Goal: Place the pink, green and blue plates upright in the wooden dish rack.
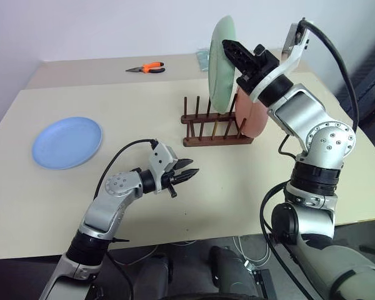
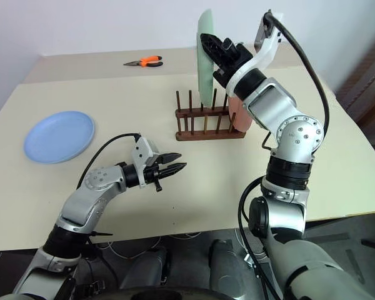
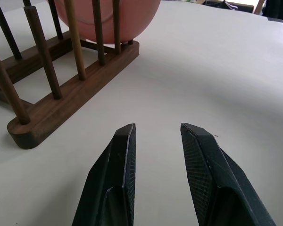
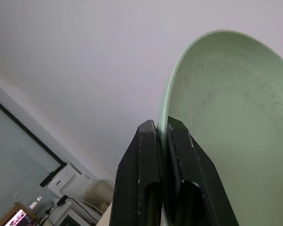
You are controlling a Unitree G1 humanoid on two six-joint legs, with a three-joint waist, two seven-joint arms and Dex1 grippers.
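The pink plate stood racked in the wooden dish rack. The right gripper had its jaws clamped on the green plate above the pegs. The blue plate lay waiting on the counter, and the left gripper held its jaws parted on nothing.

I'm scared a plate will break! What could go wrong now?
The right gripper pinches the green plate only by its rim, upright above the wooden dish rack, so it might slip or swing. Coming down, it could miss the gap between the pegs, or bump the pink plate already standing in the rack. The blue plate lies flat on the table, so its edge may be tricky to grab.
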